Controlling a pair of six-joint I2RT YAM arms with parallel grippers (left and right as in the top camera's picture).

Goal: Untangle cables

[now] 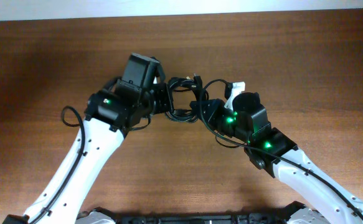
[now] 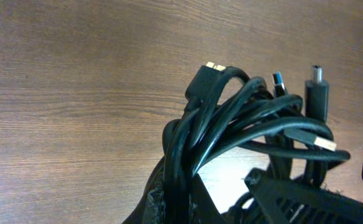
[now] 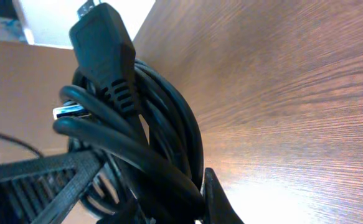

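The cables (image 1: 184,99) form one tangled black coil at the middle of the wooden table, with plug tips sticking out at the far side. My left gripper (image 1: 167,102) is shut on the coil's left side. In the left wrist view the cords (image 2: 243,124) rise out of that gripper (image 2: 181,202), with several plugs at the top. My right gripper (image 1: 204,112) is shut on the coil's right side. In the right wrist view the bundle (image 3: 144,130) is pinched in that gripper (image 3: 172,208), and a large plug stands up above it.
The brown wooden table (image 1: 56,56) spreads out on all sides. Its far edge (image 1: 181,14) meets a pale wall. Both white arms (image 1: 81,162) reach in from the near edge. A small white piece (image 1: 235,91) shows by the right gripper.
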